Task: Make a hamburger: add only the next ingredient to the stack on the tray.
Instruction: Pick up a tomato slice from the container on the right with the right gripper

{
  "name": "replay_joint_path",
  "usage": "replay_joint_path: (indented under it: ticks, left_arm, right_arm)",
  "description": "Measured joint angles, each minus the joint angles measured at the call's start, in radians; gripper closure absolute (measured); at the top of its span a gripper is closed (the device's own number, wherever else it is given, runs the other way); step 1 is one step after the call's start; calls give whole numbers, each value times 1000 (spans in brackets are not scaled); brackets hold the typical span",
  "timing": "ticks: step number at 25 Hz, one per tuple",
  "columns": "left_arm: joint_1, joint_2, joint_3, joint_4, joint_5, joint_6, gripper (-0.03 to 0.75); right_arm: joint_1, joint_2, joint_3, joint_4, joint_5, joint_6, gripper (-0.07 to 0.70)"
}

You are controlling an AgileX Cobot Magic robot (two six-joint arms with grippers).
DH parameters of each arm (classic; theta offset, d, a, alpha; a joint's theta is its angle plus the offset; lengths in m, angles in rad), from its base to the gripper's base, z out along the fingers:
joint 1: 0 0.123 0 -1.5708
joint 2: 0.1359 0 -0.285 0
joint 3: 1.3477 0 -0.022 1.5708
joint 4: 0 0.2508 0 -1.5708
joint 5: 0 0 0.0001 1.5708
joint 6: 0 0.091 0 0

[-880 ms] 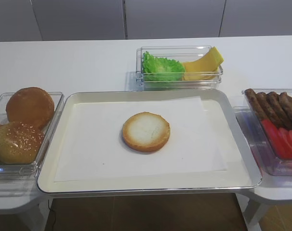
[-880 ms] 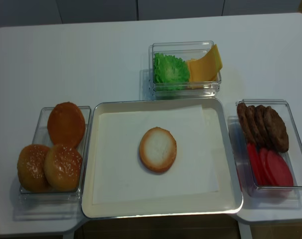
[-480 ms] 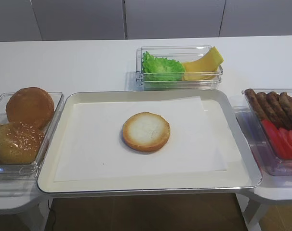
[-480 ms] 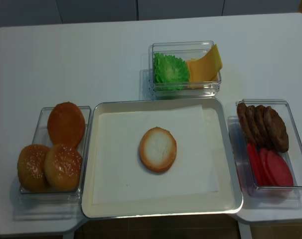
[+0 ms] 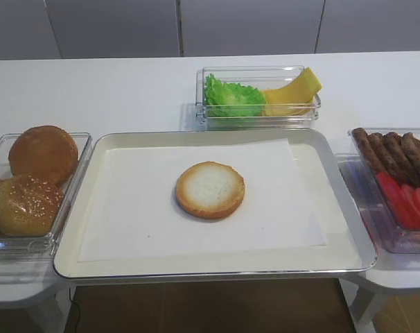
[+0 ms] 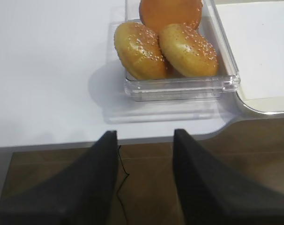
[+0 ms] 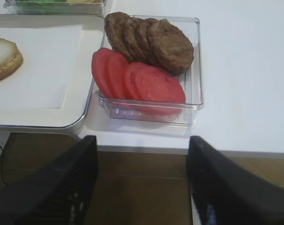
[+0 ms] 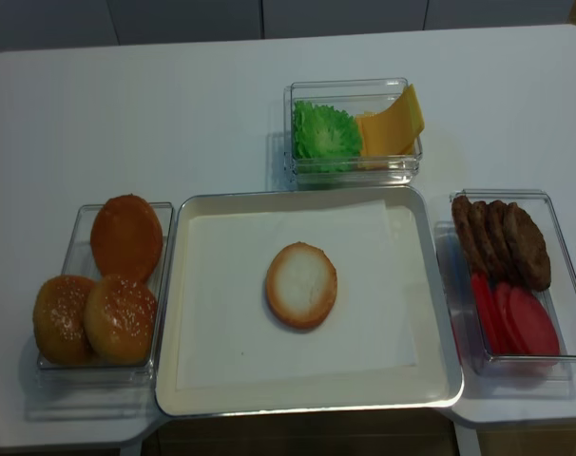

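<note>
White tabletop — round toasted bun half (image 5: 210,189) on paper-lined tray (image 5: 196,267), glossy tomato slices (image 7: 139,79) — both end effectors' jaws apart.

White table (image 8: 174,114) carries the silver-rimmed tray (image 8: 440,313) at its front, with three clear containers (image 8: 355,171) beside it.

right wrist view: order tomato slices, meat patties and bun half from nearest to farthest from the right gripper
Seen from the right gripper, open and empty below the table edge:
1. tomato slices, front of the clear container, nearest.
2. meat patties, back of that container.
3. bun half, far left on the tray, farthest.
</note>
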Motion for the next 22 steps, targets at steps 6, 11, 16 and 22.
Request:
replay_joint_path:
  ticks: [6,11,16,22]
  left_arm:
    - [0,0,0,0,0,0,422]
    - [0,0,0,0,0,0,422]
    - [0,0,0,0,0,0,422]
    - [0,0,0,0,0,0,422]
  right_arm:
    - [0,0,0,-1,0,0,161]
    - [0,0,0,-2,0,0,161]
    - [0,0,0,8,-6,0,161]
    - [0,29,-21,56,-12,0,165]
